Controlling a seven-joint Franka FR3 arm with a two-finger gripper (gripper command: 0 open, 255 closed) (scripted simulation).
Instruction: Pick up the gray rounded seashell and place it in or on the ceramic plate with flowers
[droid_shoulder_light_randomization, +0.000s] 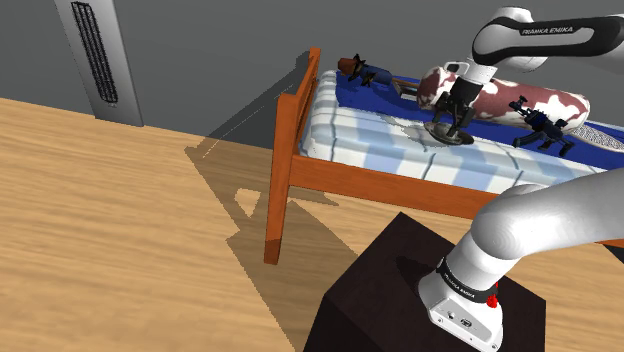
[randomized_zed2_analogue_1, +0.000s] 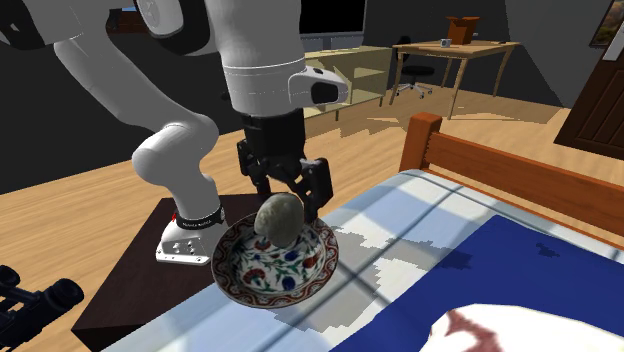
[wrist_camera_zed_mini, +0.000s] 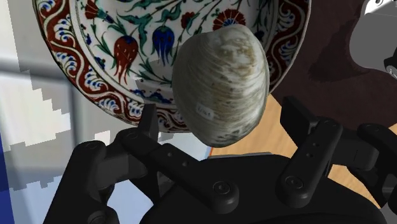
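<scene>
The gray rounded seashell (wrist_camera_zed_mini: 219, 83) rests tilted on the flowered plate (wrist_camera_zed_mini: 63, 63), which has a red, blue and green pattern and lies on the bed's striped cover. In the second exterior view the seashell (randomized_zed2_analogue_1: 278, 218) sits toward the plate's (randomized_zed2_analogue_1: 240, 285) far side, by the bed's edge. My black gripper (wrist_camera_zed_mini: 225, 118) hangs straight above it, open. Its fingers (wrist_camera_zed_mini: 151, 122) flank the shell with a gap on each side and do not touch it. In the shoulder view the gripper (droid_shoulder_light_randomization: 452, 126) stands over the plate (droid_shoulder_light_randomization: 438, 136).
The bed has an orange wooden frame (droid_shoulder_light_randomization: 290, 130) and a blue blanket (randomized_zed2_analogue_1: 520, 270). A maroon-and-white cushion (droid_shoulder_light_randomization: 540, 100) and two black objects (droid_shoulder_light_randomization: 540, 128) (droid_shoulder_light_randomization: 365, 72) lie farther along the bed. My dark stand (droid_shoulder_light_randomization: 400, 290) is beside the bed, and a desk (randomized_zed2_analogue_1: 450, 55) stands far behind.
</scene>
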